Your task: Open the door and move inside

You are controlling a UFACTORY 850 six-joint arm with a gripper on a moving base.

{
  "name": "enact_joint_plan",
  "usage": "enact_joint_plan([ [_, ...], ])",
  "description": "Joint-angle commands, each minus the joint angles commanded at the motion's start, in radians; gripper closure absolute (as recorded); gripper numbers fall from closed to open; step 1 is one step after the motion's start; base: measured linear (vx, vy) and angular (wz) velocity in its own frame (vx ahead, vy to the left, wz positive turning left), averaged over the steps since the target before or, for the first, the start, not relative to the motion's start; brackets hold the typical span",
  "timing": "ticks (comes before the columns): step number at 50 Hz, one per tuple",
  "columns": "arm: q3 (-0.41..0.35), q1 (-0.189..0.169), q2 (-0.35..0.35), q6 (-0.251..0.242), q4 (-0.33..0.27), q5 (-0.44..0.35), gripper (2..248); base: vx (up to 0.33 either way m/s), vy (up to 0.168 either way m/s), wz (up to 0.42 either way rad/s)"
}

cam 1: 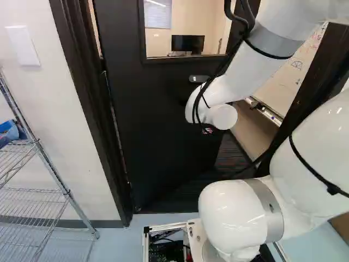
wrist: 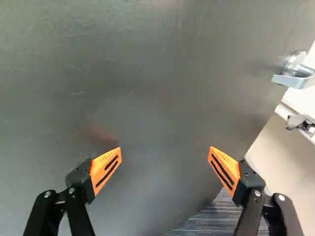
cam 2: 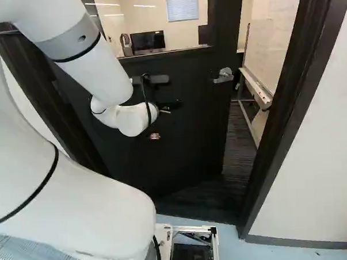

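Note:
The black door (cam 1: 147, 120) stands partly open, swung away from the base. In the right base view my gripper (cam 2: 166, 110) is in front of the door (cam 2: 192, 152), left of and below its silver lever handle (cam 2: 223, 76), hard to make out against the black. The wrist view shows the gripper (wrist: 165, 169) with fingers wide apart and nothing between them. The door's face (wrist: 157, 83) fills most of the view ahead of them. The lever handle (wrist: 294, 77) lies off to one side, beyond the finger nearer the door's free edge. Contact with the door cannot be told.
Dark frame posts stand at both sides of the doorway, the right one (cam 2: 296, 101) beside the opening. Through the gap show dark carpet (cam 2: 240, 144) and a whiteboard on a stand (cam 2: 268, 57). A wire shelf (cam 1: 32, 191) stands left by the wall.

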State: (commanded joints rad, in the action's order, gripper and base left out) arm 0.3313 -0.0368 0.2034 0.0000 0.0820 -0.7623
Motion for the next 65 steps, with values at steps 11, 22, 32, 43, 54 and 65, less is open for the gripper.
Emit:
enact_joint_plan([
  [11,0.022,0.016,-0.025,0.0,0.113,0.0,3,0.0,0.0,0.0],
  [22,0.06,0.038,-0.066,0.0,0.229,0.0,3,0.0,0.0,0.0],
  [32,0.096,0.057,-0.104,0.0,0.334,0.0,3,0.0,0.0,0.0],
  [43,0.135,0.078,-0.144,0.0,0.415,0.0,3,0.0,0.0,0.0],
  [54,0.174,0.098,-0.184,0.0,0.424,0.0,3,0.0,0.0,0.0],
  [65,0.214,0.117,-0.224,0.0,0.424,0.0,3,0.0,0.0,0.0],
])
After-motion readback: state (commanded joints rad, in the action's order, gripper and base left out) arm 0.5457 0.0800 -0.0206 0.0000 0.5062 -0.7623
